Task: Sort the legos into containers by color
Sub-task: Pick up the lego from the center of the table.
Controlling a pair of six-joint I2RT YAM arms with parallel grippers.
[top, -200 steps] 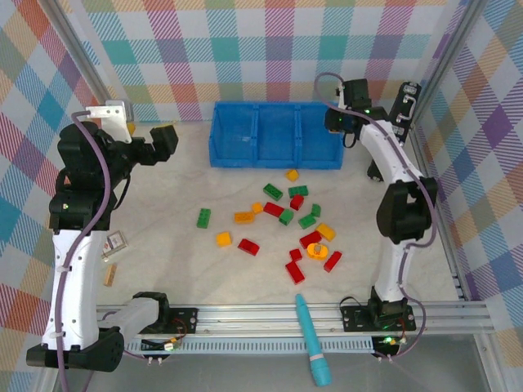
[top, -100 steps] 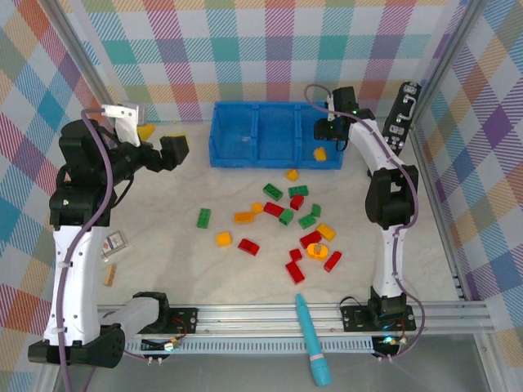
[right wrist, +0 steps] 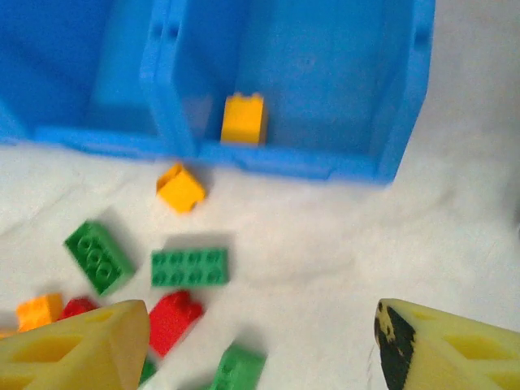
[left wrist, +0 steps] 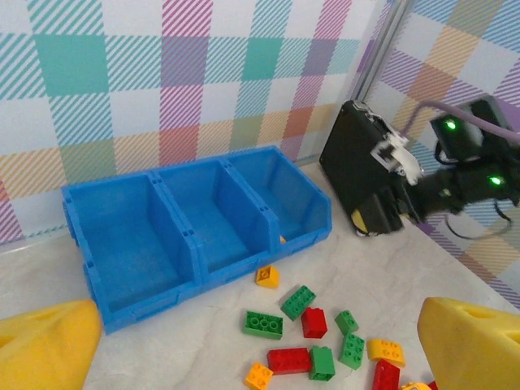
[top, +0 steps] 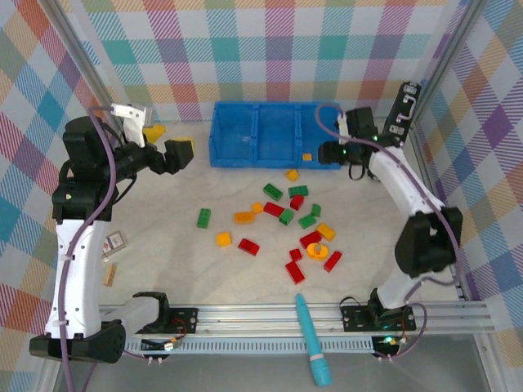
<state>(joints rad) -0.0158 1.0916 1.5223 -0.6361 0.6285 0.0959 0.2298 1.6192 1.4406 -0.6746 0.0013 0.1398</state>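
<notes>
The blue three-compartment container point(top: 274, 135) stands at the back of the table. One yellow lego point(top: 307, 157) lies in its right compartment, also seen as a yellow lego point(right wrist: 244, 119) against the front wall. Red, green and yellow legos point(top: 286, 216) lie scattered in front of the container point(left wrist: 195, 227). My right gripper point(top: 324, 152) hovers at the container's right front corner, open and empty, with its yellow fingers point(right wrist: 77, 349) wide apart. My left gripper point(top: 172, 139) hangs left of the container, open and empty, yellow fingertips point(left wrist: 475, 341) spread.
A teal pen-like tool point(top: 313, 341) lies across the front rail. A tall black device with silver parts point(top: 402, 110) stands at the back right. Two small flat items point(top: 114, 242) rest near the left arm. Plaid walls enclose the table.
My right gripper opened and the yellow lego dropped into the right compartment; that gripper then drew back toward the container's front right. My left gripper drifted slightly right.
</notes>
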